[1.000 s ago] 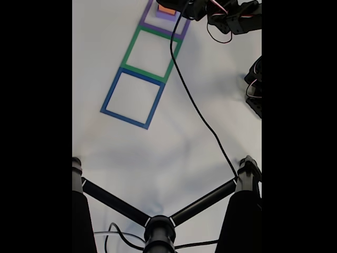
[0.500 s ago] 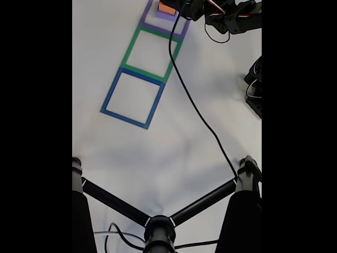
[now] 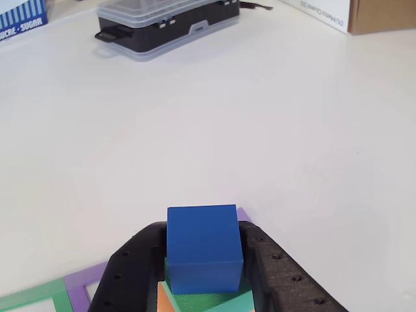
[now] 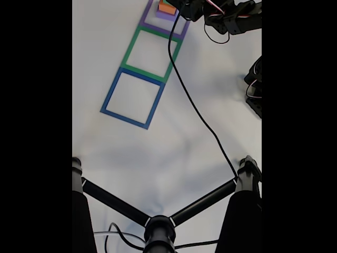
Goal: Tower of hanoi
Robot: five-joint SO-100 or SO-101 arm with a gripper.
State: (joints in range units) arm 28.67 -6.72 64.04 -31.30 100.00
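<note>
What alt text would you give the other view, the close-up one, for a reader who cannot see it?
A blue cube sits between the two black fingers of the gripper, on top of a green block with an orange block edge below. Behind lies a white table with a clear-lidded black case at the far edge.

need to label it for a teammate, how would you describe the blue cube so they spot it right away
In the other view, find the black gripper at the bottom edge, over the purple tape square. Between its two fingers stands a foam stack. The blue cube is its top piece, darker and smaller than the green block beneath it.
</note>
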